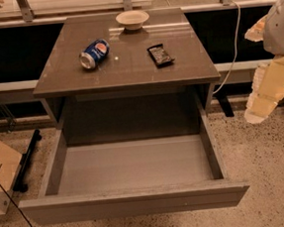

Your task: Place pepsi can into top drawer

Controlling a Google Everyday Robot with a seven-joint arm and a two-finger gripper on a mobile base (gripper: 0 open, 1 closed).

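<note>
The pepsi can (94,53) lies on its side on the left part of the cabinet top (128,69), its silver end facing front-left. The top drawer (131,166) is pulled fully open below it, and its pale grey floor holds nothing. My gripper (260,106) hangs at the right edge of the view, beside the cabinet's right side and above the floor. It is well away from the can and holds nothing that I can see.
A flat black snack packet (160,54) lies on the cabinet top right of centre, and a white bowl (132,20) stands at the back. A cardboard box (0,170) and a black cable sit at the left. A white cable (231,53) hangs at the right.
</note>
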